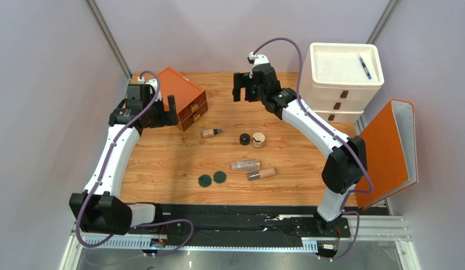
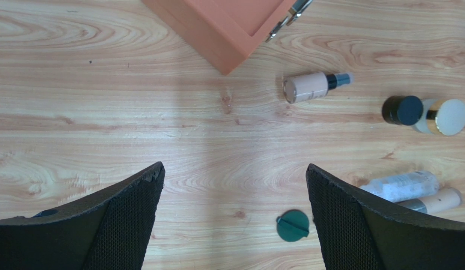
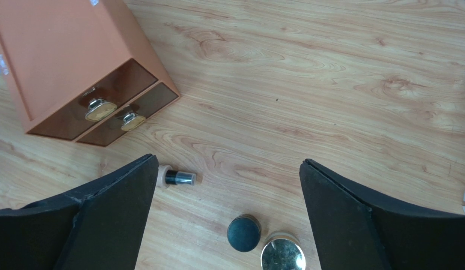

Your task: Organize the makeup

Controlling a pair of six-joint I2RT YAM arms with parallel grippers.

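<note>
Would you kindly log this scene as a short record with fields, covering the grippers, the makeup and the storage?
left gripper: open, empty, near orange drawer box
right gripper: open, empty, raised
bottles: small beige bottle, clear bottle, larger beige bottle, all lying down
black cap: beside round tan jar
green discs: two, side by side
drawers: both shut

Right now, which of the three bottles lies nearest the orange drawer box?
The beige bottle lying alone close to the orange drawer box. The clear bottle and the second beige bottle lie together nearer the arms' bases.
</note>
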